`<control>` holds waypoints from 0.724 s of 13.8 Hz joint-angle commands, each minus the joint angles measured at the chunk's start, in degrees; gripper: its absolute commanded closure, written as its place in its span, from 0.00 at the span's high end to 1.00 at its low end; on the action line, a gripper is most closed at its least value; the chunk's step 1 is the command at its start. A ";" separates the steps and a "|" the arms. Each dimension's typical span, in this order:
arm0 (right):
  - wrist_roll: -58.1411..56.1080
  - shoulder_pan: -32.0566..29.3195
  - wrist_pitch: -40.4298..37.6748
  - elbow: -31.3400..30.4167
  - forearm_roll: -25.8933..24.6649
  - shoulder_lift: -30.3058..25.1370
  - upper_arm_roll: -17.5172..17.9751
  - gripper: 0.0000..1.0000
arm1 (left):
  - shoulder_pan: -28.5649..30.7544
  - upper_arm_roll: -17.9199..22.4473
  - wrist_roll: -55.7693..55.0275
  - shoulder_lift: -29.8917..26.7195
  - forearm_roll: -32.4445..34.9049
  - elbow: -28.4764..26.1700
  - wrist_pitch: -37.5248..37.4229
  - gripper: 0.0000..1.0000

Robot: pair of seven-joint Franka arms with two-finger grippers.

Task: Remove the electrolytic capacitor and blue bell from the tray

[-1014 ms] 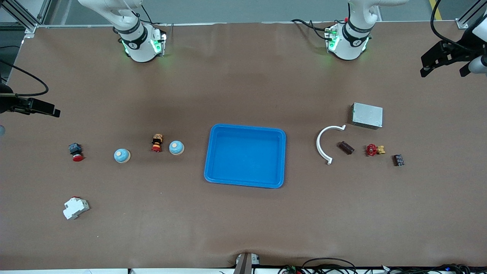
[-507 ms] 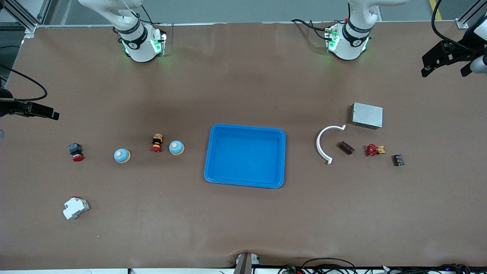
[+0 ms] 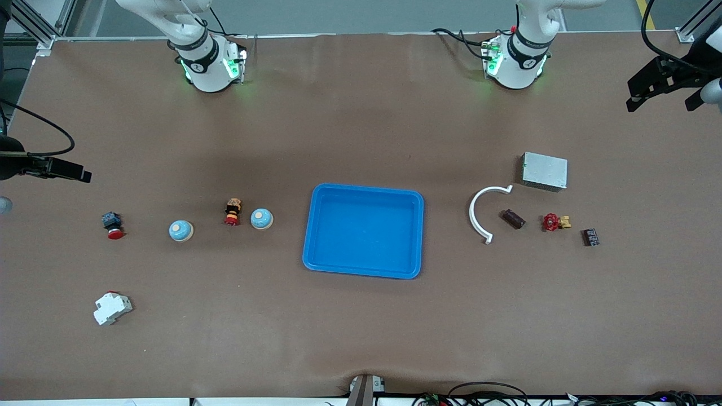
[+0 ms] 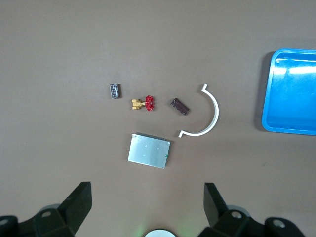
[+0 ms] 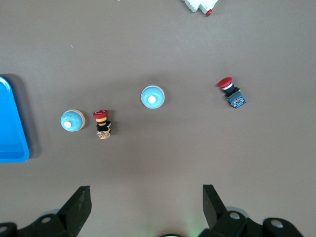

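Observation:
The capacitor (image 3: 513, 219), a small dark brown cylinder, lies on the table between a white arc and a red valve; it also shows in the left wrist view (image 4: 180, 105). Two blue bells (image 3: 181, 230) (image 3: 262, 219) stand toward the right arm's end, and both show in the right wrist view (image 5: 152, 97) (image 5: 72, 121). My left gripper (image 3: 660, 105) (image 4: 147, 197) hangs open and empty, high over the table's edge at the left arm's end. My right gripper (image 3: 79, 173) (image 5: 147, 197) hangs open and empty, high over the edge at the right arm's end.
An empty blue tray (image 3: 316, 231) sits mid-table. Near the capacitor are a white arc (image 3: 472, 217), a red valve (image 3: 555, 222), a small black part (image 3: 590, 237) and a grey metal box (image 3: 544, 171). Near the bells are two red-capped buttons (image 3: 232, 211) (image 3: 113, 225) and a white breaker (image 3: 112, 308).
Both grippers have drifted slightly at the table's ends, the right one a little lower in the front view. Nothing on the table has moved.

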 commanded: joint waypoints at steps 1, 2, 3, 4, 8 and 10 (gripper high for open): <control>0.55 -0.22 -0.24 1.24 -0.36 0.42 0.41 1.00 | 0.61 -0.07 1.13 -1.30 -1.18 -0.69 0.45 1.00; 0.55 -0.22 -0.33 1.24 -0.36 0.42 0.41 1.00 | 0.61 -0.16 1.13 -1.30 -1.18 -0.60 0.45 1.00; 0.55 -0.22 -0.33 1.24 -0.36 0.42 0.41 1.00 | 0.61 -0.07 1.13 -1.30 -1.18 -0.60 0.45 1.00; 0.55 -0.22 -0.24 1.24 -0.36 0.42 0.41 1.00 | 0.70 -0.07 1.13 -1.30 -1.09 -0.60 0.45 1.00; 0.63 -0.04 0.55 1.24 -0.27 0.51 0.41 1.00 | 1.93 -0.16 1.13 -1.30 -1.26 -0.60 0.45 1.00; 0.63 -0.04 0.55 1.24 -0.27 0.51 0.41 1.00 | 1.93 -0.16 1.13 -1.30 -1.26 -0.69 0.45 1.00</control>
